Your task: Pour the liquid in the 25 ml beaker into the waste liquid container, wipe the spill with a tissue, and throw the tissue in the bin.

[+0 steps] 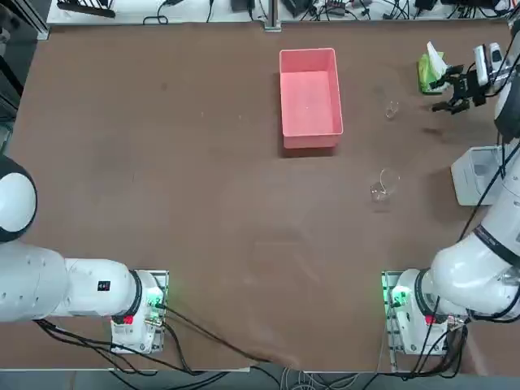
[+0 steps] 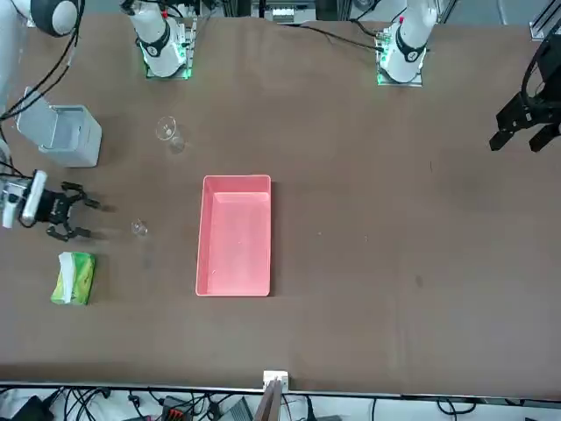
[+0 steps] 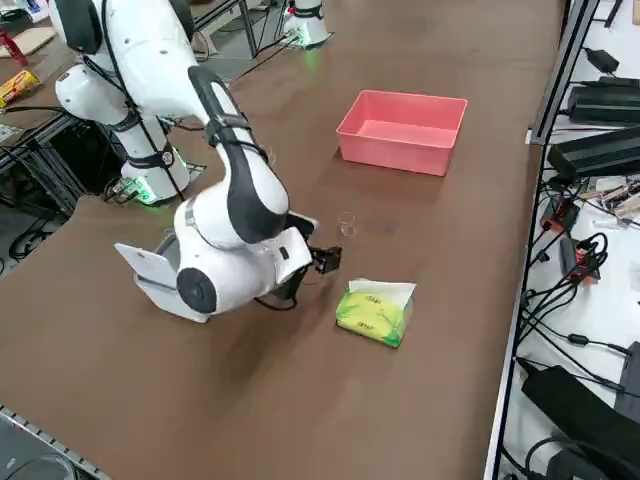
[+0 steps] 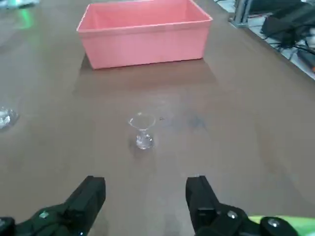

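We note a pink rectangular plastic tray [image 3: 402, 130] on the brown bench [image 3: 450, 300], a tiny clear glass beaker [image 3: 347, 225] nearer, and a green tissue pack [image 3: 374, 314] beside the right claw [image 3: 328, 260].

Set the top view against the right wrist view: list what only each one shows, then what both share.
Only the top view shows the green tissue pack with its white sheet, the bin and the right arm's base.

Only the right wrist view shows the gripper's fingers close up, spread apart, lined up toward the 25 ml beaker.

Both show the right gripper, open and empty, the 25 ml beaker, the larger beaker, the waste liquid container and the table.
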